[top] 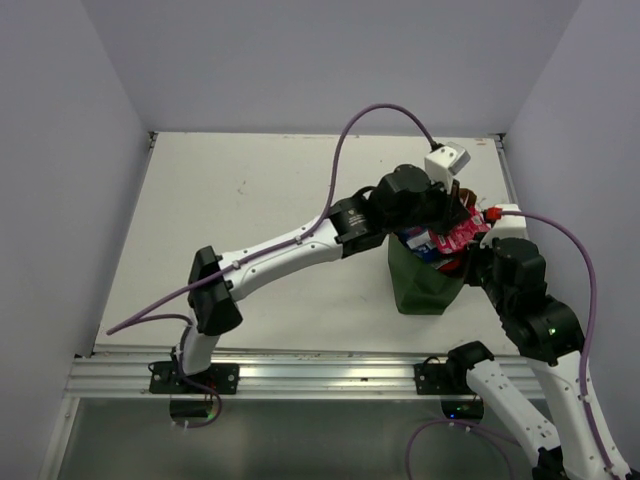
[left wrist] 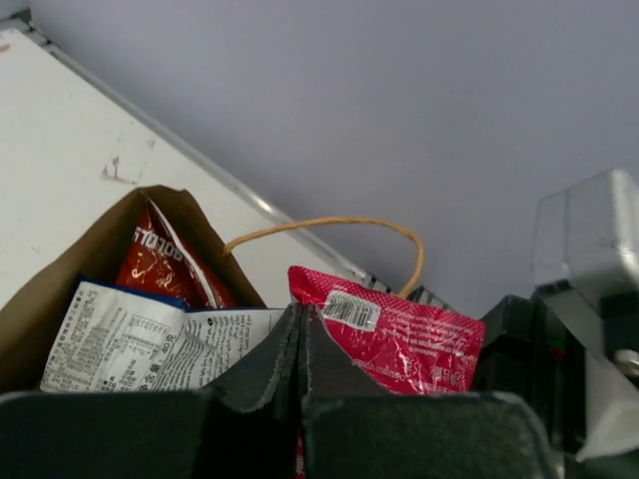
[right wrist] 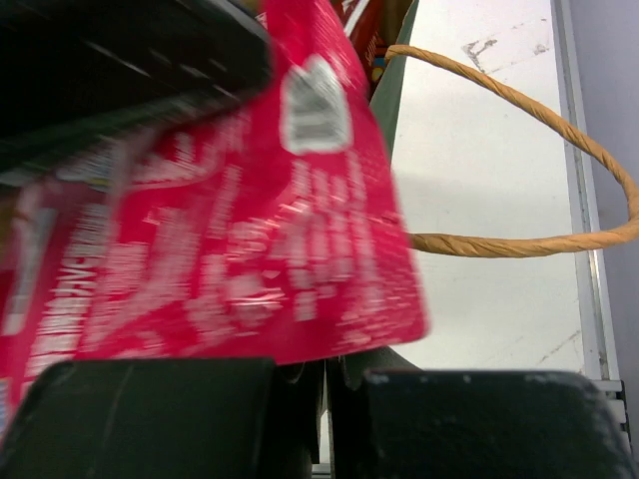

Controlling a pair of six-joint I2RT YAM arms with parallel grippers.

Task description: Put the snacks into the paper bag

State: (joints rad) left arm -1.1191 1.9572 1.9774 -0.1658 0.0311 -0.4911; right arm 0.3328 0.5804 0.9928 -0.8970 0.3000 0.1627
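The red snack packet (left wrist: 399, 334) stood half inside the paper bag (top: 425, 285), just beside the left gripper's (left wrist: 301, 324) closed fingers, seemingly pinched there. The right gripper (right wrist: 325, 389), fingers narrow, apparently held the rim. Insertion step; lowering and letting go likely came next.

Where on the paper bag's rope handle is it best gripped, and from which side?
Grip the rope handle at the top of its loop, from the side away from the mouth of the paper bag. The loop stands free of the rim with table showing through it, while a red packet crowds the mouth.
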